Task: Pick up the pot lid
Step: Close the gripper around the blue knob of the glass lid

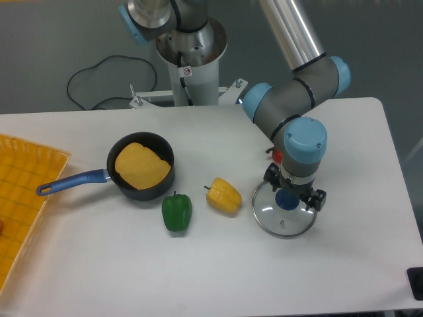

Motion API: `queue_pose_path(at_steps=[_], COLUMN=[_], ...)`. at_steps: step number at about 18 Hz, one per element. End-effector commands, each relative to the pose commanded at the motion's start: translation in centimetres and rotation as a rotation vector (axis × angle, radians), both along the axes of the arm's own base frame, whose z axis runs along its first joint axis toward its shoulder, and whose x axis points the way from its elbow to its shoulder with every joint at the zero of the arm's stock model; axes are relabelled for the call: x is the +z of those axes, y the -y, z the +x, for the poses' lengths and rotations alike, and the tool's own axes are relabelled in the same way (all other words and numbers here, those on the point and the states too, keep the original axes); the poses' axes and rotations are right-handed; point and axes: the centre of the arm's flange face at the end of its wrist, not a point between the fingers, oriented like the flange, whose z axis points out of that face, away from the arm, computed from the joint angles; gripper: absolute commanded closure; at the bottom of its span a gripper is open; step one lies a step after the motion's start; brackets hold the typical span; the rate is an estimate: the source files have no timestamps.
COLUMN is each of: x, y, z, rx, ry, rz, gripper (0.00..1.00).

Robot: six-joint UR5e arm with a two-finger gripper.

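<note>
1. Glass lid flat on table, not lifted
2. Gripper just above, spread either side of blue knob, pinching nothing
3. Done: reach and rough line-up, I'd judge; left: settle, close on knob, lift

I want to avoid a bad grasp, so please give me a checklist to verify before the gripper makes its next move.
1. Gripper open: ok.
2. Knob visible, so the target can be checked: ok.
3. Fingertips low enough to grasp the knob: cannot tell, one view does not settle the height.
4. Knob held: not ok, the fingers stand apart.
5. Lid separate from the yellow pepper: ok, a gap shows.
6. Lid lying on the table: ok.
</note>
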Motion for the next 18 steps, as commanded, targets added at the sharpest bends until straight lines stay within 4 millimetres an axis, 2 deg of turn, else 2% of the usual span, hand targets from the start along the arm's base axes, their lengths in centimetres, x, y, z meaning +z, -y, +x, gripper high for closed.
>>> queue_pose_path(at_steps=[10, 18], x=[0.0, -0.8], y=[-1.5, -1.9], z=[-0.4, 0.4], rx=[-0.055, -0.057], ry=[-0.017, -0.001], rz=[0.014, 0.004], gripper=[0.0, 0.0])
